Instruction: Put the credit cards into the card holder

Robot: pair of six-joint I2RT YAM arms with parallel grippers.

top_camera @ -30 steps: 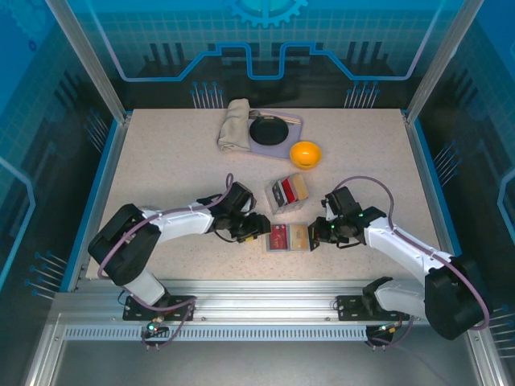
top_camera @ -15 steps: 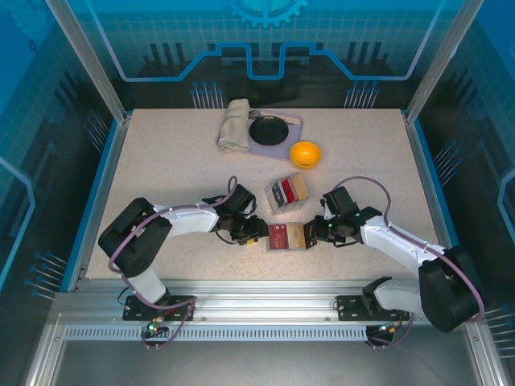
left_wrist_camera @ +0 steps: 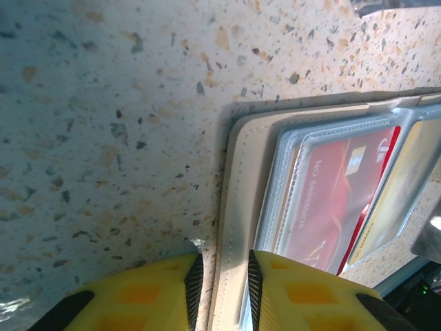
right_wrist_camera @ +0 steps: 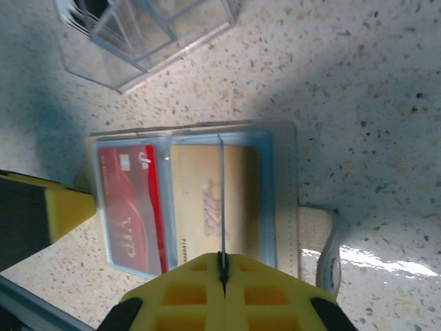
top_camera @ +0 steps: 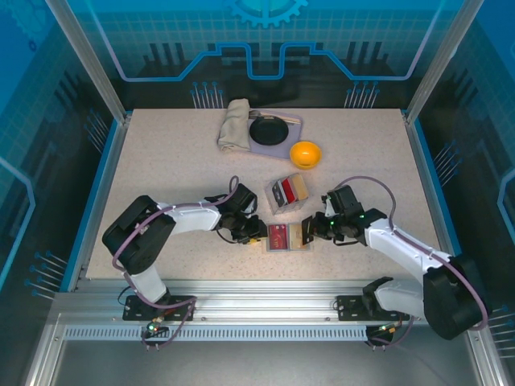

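Tools flank card holder (top_camera: 288, 237) — left (left_wrist_camera: 222, 283) straddling its edge, right (right_wrist_camera: 223, 276) pinching a card.

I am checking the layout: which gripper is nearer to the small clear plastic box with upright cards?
Right. The right gripper sits just below-right of the clear plastic box; the left gripper is slightly farther, below-left.

The card holder (top_camera: 288, 237) lies open and flat on the speckled table, cream border with clear grey-blue sleeves inside. A red VIP card (right_wrist_camera: 131, 207) sits in its left pocket, a gold one (right_wrist_camera: 207, 207) right beside it. More cards stand upright in a little box (top_camera: 288, 193) just behind.
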